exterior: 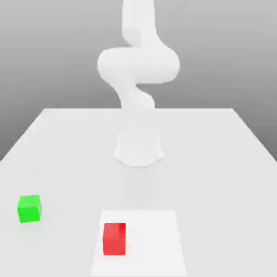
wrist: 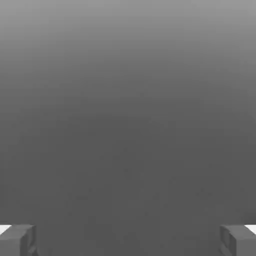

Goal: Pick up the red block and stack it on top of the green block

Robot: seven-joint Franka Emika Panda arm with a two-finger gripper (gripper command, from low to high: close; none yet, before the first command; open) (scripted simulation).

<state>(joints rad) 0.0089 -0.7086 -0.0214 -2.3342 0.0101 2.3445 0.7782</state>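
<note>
Red block (exterior: pixel 114 239) sits on the white square patch (exterior: pixel 176 243), over toward the patch's side at the exterior view's left. Nothing is touching the block. Green block (exterior: pixel 30 209) rests on the light tabletop (exterior: pixel 211 178), off the patch, well out from its edge on the exterior view's left, and a bit nearer my base (exterior: pixel 138 150) than the red one is. The base stands beyond the patch's far edge, with my arm (exterior: pixel 138 65) rising above it.

My two-finger gripper (wrist: pixel 128 241) is spread wide, nothing between the fingers, a finger at each side of the hand view and plain gray between.

Step in hand, as I judge it: the very start, approach to the red block. Not grasped, not stacked; green has nothing on top.

Next move: bring the hand out over the patch, line up above the red block, turn so my fingers match two opposite faces, then go down with them spread and close. Red looks slightly turned relative to green, maybe, so I'd likely need to square it up before setting it down. Green should stay put until then.
</note>
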